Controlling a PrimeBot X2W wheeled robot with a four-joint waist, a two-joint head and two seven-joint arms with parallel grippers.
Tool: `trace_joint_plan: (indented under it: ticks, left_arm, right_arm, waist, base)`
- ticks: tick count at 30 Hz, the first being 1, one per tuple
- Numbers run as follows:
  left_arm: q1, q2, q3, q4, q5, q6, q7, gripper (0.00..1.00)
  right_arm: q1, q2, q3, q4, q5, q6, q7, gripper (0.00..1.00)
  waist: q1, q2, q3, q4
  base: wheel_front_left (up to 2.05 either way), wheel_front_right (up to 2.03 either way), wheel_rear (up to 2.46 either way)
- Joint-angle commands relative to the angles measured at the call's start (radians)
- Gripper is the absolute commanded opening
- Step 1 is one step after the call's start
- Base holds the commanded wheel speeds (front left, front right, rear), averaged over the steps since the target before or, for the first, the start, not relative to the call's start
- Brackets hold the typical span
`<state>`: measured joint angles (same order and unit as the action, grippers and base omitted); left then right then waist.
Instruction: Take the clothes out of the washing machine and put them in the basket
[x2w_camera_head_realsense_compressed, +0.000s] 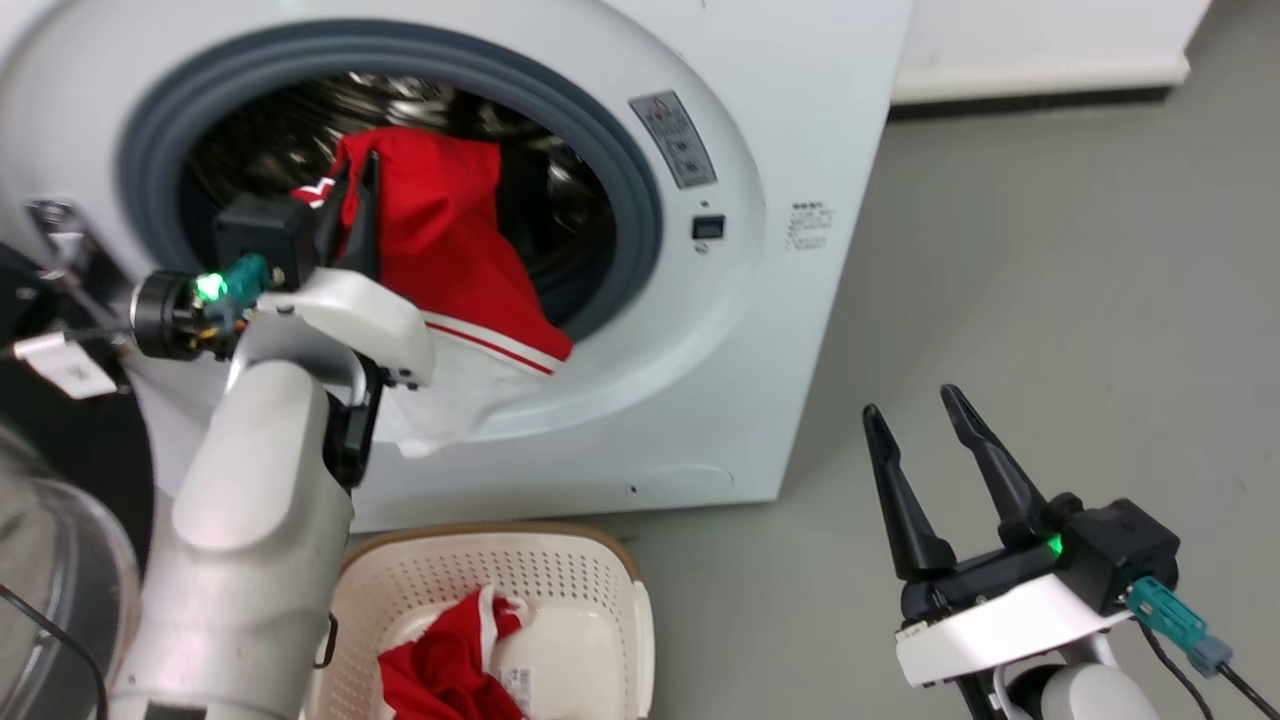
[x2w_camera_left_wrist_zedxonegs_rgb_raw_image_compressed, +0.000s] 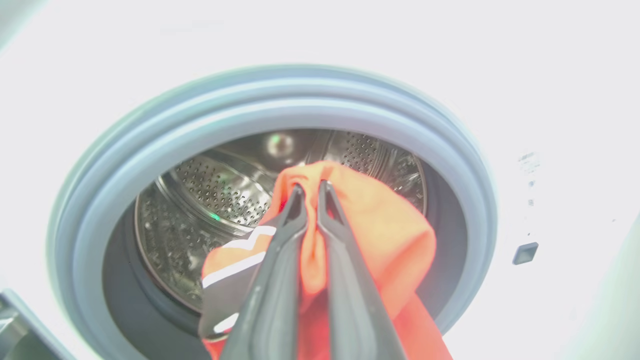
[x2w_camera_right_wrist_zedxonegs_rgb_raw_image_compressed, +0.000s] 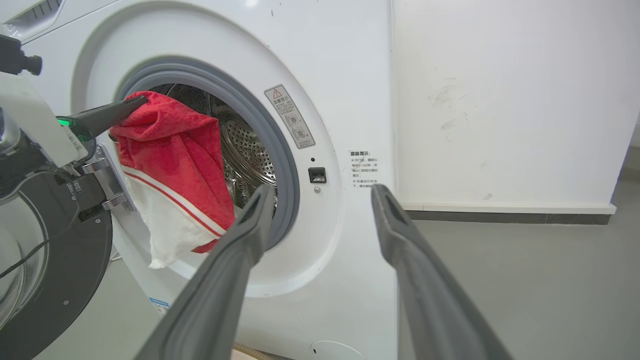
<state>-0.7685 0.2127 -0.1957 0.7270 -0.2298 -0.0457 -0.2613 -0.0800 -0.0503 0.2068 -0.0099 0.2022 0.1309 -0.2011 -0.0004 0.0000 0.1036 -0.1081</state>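
Red white-trimmed garment (x2w_camera_head_realsense_compressed: 440, 230) is hanging clamped in my left gripper (x2w_camera_head_realsense_compressed: 362, 175), half out of the white washing machine (x2w_camera_head_realsense_compressed: 760, 300). Next, I reckon: pulling clear, lowering into the cream perforated basket (x2w_camera_head_realsense_compressed: 480, 570).

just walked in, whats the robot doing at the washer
The robot is unloading the large white front-loading washing machine. Its left tool is shut on a bright red garment with white trim, which hangs half out of the round grey port. The small cream-white perforated plastic basket stands on the floor below and already holds another red garment. The right tool is open and idle off to the side, holding nothing.
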Motion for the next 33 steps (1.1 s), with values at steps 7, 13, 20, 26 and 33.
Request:
trace_joint_plan:
  ticks: [7,13,20,26,33]
  left_arm:
    - [0.202,-0.030,-0.004,-0.309,0.015,0.013,-0.004,0.00]
    - [0.393,-0.045,-0.012,-0.517,0.009,0.046,-0.002,0.00]
    - [0.598,-0.079,-0.021,-0.528,-0.036,0.067,0.004,0.00]
    - [0.562,-0.119,-0.038,-0.333,-0.062,0.026,-0.005,0.00]
    - [0.427,-0.146,-0.026,-0.169,-0.047,0.006,-0.004,0.00]
  right_arm:
    - [0.057,0.000,-0.045,-0.034,-0.009,0.000,0.023,1.00]
    - [0.074,0.000,-0.058,-0.061,-0.016,0.000,0.033,1.00]
    - [0.037,0.000,-0.060,-0.092,-0.022,0.000,0.036,1.00]
    - [-0.026,0.000,-0.054,-0.111,-0.038,0.000,0.035,1.00]
    - [-0.097,0.000,-0.043,-0.124,-0.048,0.000,0.028,1.00]
  waist:
    - [0.0004,0.0000,-0.089,0.083]
    - [0.0004,0.0000,-0.074,0.113]
    - [0.0004,0.0000,0.024,0.136]
    - [0.0004,0.0000,0.153,0.134]
    - [0.0004,0.0000,0.318,0.105]
  base:
    - [0.00,0.00,0.00]
    - [0.00,0.00,0.00]
    - [0.00,0.00,0.00]
    - [0.00,0.00,0.00]
    - [0.00,0.00,0.00]
